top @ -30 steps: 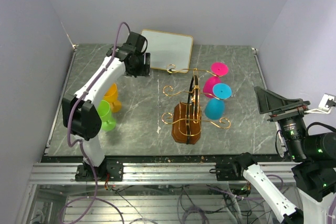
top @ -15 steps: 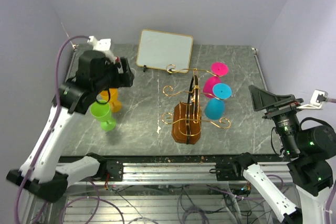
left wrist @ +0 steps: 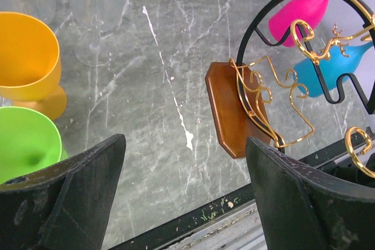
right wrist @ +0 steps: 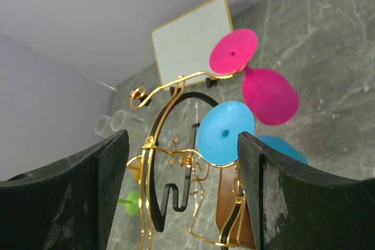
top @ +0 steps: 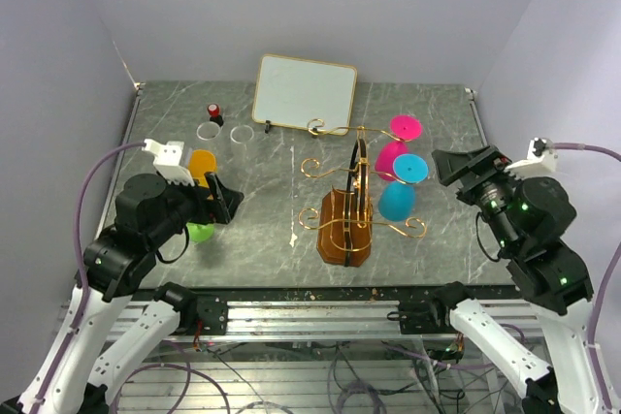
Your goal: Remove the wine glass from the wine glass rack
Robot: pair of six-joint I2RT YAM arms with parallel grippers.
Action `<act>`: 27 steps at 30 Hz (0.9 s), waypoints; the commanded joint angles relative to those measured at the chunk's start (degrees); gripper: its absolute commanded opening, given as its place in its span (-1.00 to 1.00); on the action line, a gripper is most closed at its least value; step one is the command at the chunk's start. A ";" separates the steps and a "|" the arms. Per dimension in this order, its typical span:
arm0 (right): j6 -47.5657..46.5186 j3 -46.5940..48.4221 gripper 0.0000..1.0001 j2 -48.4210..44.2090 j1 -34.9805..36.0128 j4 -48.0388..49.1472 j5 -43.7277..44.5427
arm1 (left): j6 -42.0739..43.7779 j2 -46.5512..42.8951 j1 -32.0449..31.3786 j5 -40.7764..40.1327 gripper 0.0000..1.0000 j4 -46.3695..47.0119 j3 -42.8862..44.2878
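White board (top: 306,92) rear; clear glasses (top: 209,131), perhaps two.

Stands with both arms bent up from the near edge of the table (top: 262,191). Holds the left gripper (top: 225,203) over the left part of the table, by the orange and green cups, pointing right and a bit down, jaws wide apart. Holds the right gripper (top: 448,164) up high by the right edge, pointing left, jaws apart too. Grips nothing with either one.
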 commanded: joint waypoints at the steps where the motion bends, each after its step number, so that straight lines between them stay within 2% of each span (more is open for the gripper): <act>1: 3.80 -1.09 0.47 2.29 0.05 -4.07 1.62 | -0.21 -2.48 0.34 2.74 0.87 2.54 -1.05; 10: 8.36 -8.28 0.44 4.29 0.02 -1.91 3.65 | 0.21 -3.11 0.36 3.49 0.86 3.50 -2.02; 19: 6.20 -12.68 0.43 6.53 0.03 2.71 5.26 | 0.39 -2.86 0.34 3.92 0.84 4.03 -2.42; 27: 3.86 -12.84 0.29 8.83 0.00 5.35 5.75 | 0.34 -1.92 0.43 3.80 0.82 3.79 -2.35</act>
